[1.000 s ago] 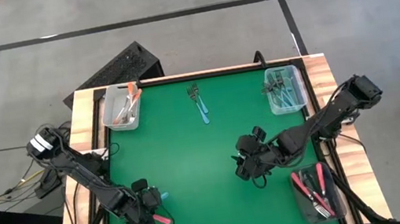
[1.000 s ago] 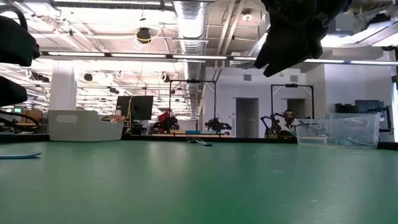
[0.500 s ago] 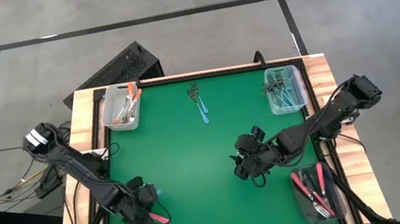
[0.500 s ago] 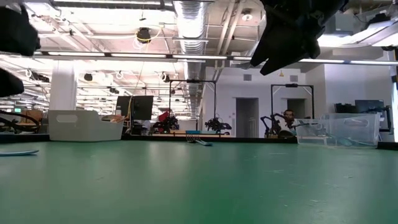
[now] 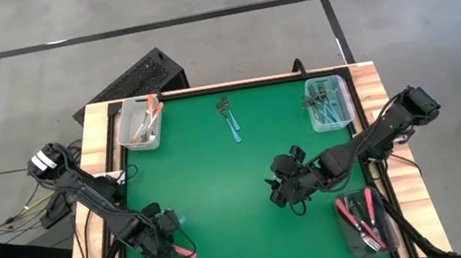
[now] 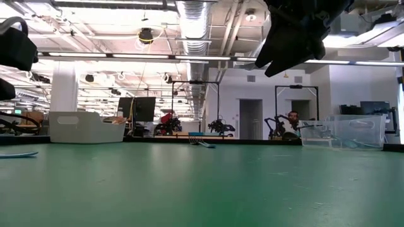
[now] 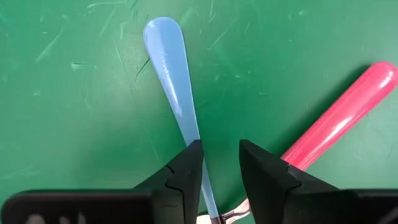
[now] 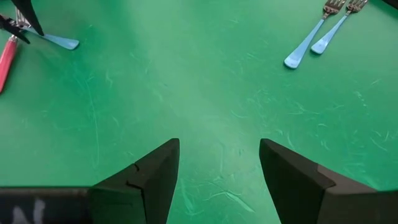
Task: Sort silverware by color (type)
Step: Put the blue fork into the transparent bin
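Left gripper (image 7: 221, 163) low over the near-left corner of the green table (image 5: 222, 194), fingers parted a little, straddling the crossing of a light blue fork (image 7: 174, 93) and a pink-red fork (image 7: 339, 118), gripping neither. Right gripper (image 8: 217, 165) above the table's middle-right, fingers spread wide and empty. Two more blue forks (image 5: 229, 120) at the far edge, others in the bins at the table's corners.
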